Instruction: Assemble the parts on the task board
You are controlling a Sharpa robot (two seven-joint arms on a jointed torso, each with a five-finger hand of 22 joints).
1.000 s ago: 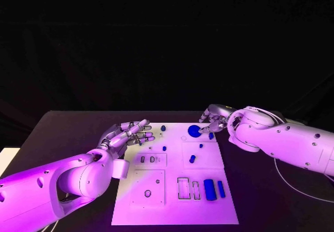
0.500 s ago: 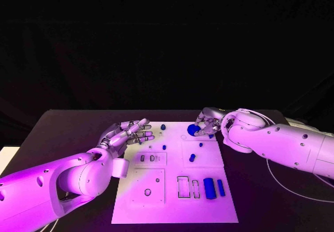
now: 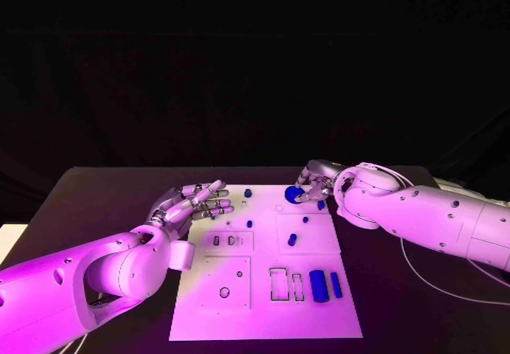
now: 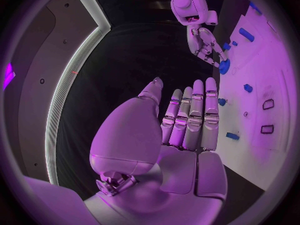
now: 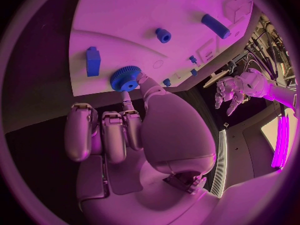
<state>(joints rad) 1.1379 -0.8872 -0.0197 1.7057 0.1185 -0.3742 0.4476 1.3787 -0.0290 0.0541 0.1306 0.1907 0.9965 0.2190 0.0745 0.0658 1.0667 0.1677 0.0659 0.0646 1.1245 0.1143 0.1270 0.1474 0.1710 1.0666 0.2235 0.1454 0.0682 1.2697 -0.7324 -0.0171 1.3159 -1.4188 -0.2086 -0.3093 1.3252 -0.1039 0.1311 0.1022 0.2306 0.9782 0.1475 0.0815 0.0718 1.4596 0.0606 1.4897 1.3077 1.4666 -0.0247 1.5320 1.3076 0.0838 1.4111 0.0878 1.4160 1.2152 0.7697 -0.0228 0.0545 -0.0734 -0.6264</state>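
The flat white rectangular task board is lying in the middle of the black table, its long side running from six o'clock toward twelve o'clock in the head view.

The silver many-fingered right hand is reaching in over the board's one o'clock corner and is pinching a round blue toothed gear between its thumb and a fingertip. In the right wrist view the gear is sitting right at the board's edge under the fingertips, while the other fingers of that hand are curling inward with nothing in them. Whether the gear is resting on the board or is lifted off it cannot be told.

The silver many-fingered left hand is hovering at the board's ten o'clock edge, palm facing sideways, its fingers apart and nearly straight, holding nothing; the left wrist view is showing the same spread fingers.

On the board, a small blue peg is standing near the twelve o'clock end, and a short blue cylinder is lying near the centre. Toward five o'clock, a wide blue bar and a narrower blue bar are lying side by side, just beside two empty rectangular slots.
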